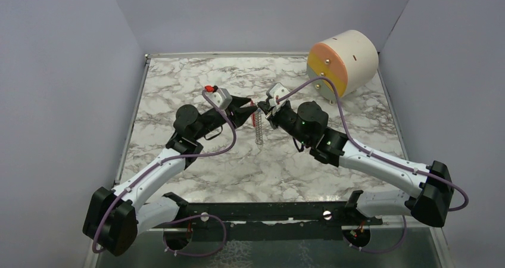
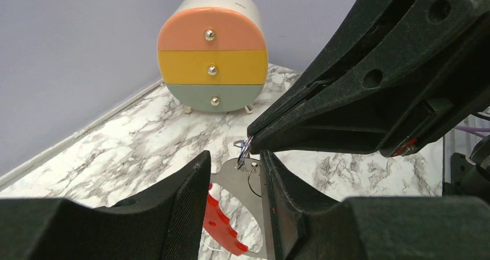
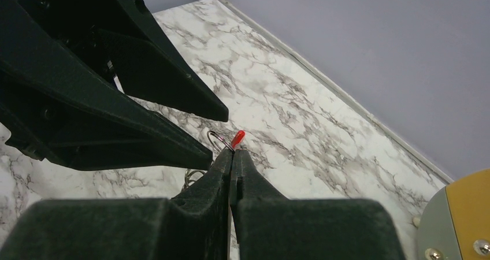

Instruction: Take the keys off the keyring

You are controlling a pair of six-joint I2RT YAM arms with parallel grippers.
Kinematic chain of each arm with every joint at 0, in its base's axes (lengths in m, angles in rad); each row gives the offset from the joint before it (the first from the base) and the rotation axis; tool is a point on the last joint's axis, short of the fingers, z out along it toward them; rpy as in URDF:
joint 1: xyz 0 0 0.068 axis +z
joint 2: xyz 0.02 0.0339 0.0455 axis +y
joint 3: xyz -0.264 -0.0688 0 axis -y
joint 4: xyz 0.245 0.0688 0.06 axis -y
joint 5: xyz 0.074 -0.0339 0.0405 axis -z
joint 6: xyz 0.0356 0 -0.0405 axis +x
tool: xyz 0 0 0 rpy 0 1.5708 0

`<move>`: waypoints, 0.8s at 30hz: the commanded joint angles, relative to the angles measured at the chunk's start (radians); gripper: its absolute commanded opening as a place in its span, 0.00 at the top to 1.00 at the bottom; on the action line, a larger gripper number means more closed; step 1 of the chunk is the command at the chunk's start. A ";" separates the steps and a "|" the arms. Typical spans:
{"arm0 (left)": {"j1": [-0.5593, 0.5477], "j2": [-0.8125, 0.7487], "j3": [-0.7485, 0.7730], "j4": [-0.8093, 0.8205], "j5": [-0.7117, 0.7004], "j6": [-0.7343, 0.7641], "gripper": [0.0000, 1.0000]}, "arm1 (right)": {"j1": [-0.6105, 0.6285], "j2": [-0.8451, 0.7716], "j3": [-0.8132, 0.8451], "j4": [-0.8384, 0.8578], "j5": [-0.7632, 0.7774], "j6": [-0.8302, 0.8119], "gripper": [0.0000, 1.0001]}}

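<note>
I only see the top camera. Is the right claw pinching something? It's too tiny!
Observer: Yes. The right wrist view shows the right gripper shut on a thin wire loop.
Operator: What's on the round box's front?
Observer: Left wrist view: the box has three drawers, pink, yellow, grey-green, each with a knob.
Operator: And the left claw?
Observer: The left gripper has its fingers apart, a red piece between; whether it grips, I can't tell.

A cream cylindrical drawer chest stands at the far right corner of the marble table. Its three drawer fronts run peach, yellow and grey-green, each with a round metal knob.
</note>
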 commanded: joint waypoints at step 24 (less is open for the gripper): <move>-0.016 -0.068 -0.062 0.083 -0.038 -0.010 1.00 | 0.007 -0.021 0.016 0.011 0.034 0.025 0.95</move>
